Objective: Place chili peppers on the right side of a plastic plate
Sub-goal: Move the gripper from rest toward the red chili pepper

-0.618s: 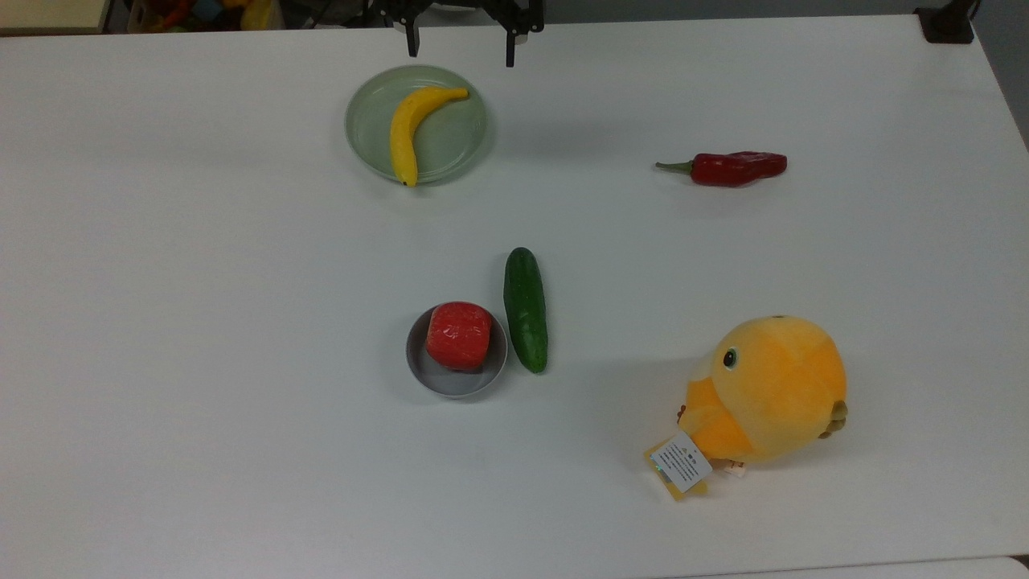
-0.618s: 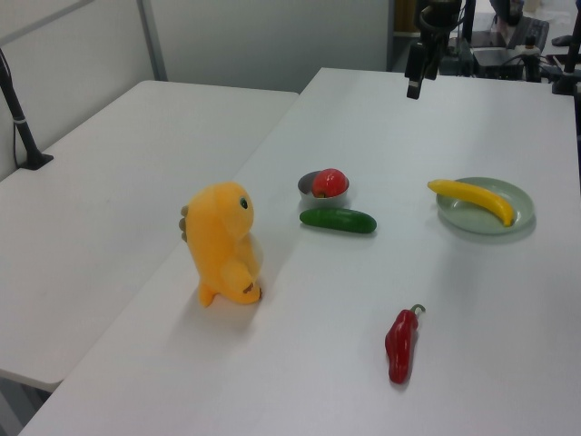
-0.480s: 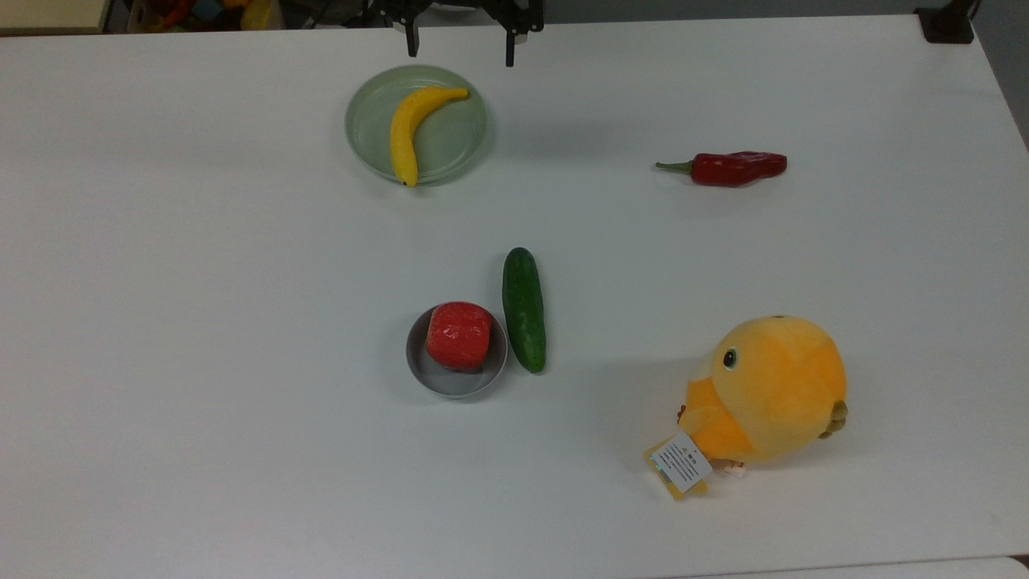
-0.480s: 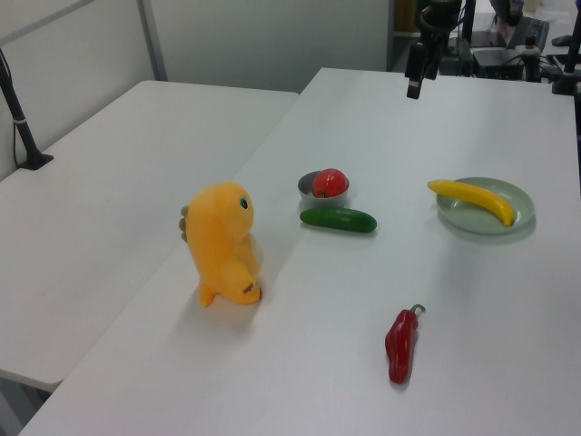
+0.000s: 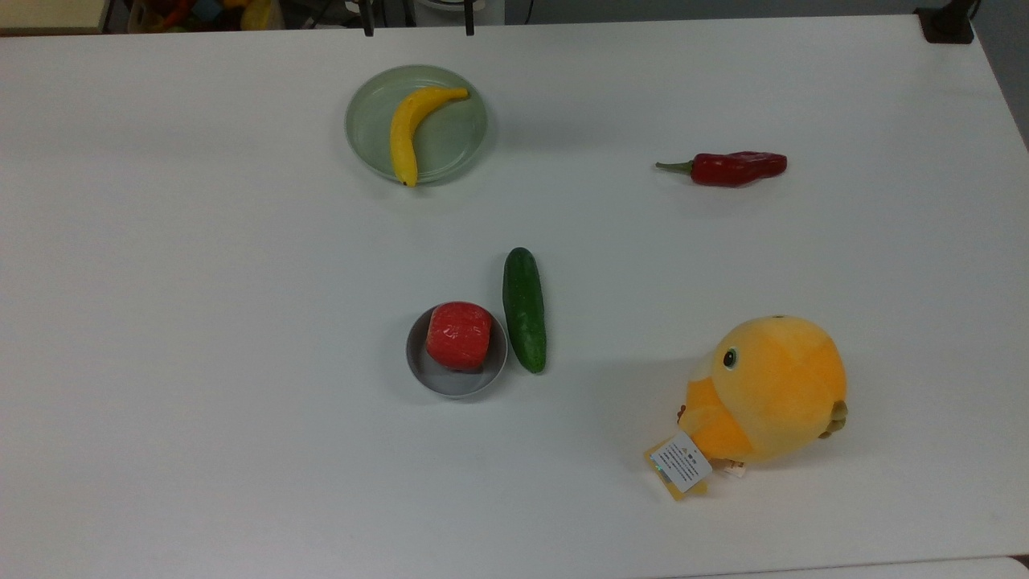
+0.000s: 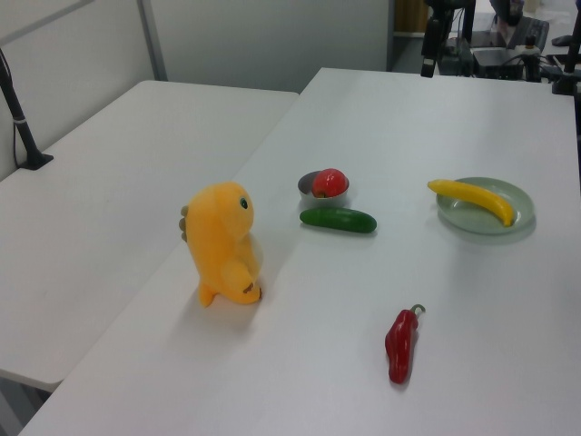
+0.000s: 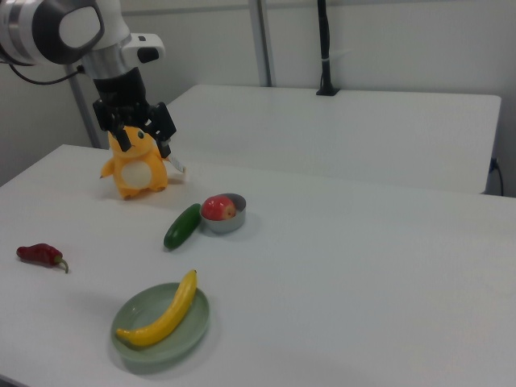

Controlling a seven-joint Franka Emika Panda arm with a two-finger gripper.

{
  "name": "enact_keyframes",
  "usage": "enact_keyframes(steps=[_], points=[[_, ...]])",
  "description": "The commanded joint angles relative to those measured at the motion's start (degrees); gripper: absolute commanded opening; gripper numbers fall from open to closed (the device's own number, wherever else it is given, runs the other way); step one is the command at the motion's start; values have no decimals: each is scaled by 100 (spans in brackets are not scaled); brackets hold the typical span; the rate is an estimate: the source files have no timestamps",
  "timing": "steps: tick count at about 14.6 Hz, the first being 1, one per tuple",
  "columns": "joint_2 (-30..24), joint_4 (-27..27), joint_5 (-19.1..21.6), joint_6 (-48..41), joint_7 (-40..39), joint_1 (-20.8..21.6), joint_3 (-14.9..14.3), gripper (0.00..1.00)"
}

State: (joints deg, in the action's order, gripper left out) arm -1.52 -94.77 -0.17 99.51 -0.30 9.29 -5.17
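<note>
Since the earlier frames, the gripper [image 7: 137, 130] has been drawn back toward the table's far edge, fingers spread and empty. For a sound pick, the chili pepper [image 5: 730, 168] should be approached from above and pinched across its slim body. Glossy, dark red and green-stemmed, it lies well apart from the pale green plate [image 5: 366, 137].

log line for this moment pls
gripper: open, empty, raised | chili peppers: on table, untouched | plastic plate: holds banana | placement: not done
</note>
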Motion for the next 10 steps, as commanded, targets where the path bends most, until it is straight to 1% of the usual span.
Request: enact_keyframes(steps=[1,3,6,8,10], points=[[-67,-33,175,-133,74,47,-19,100],[-41,-42,350,-124,92,64,7,100],[12,-103,377,-54,284,126,94,100],[73,-112,377,-54,486,170,270,100],[178,-173,386,-45,714,179,568,100]])
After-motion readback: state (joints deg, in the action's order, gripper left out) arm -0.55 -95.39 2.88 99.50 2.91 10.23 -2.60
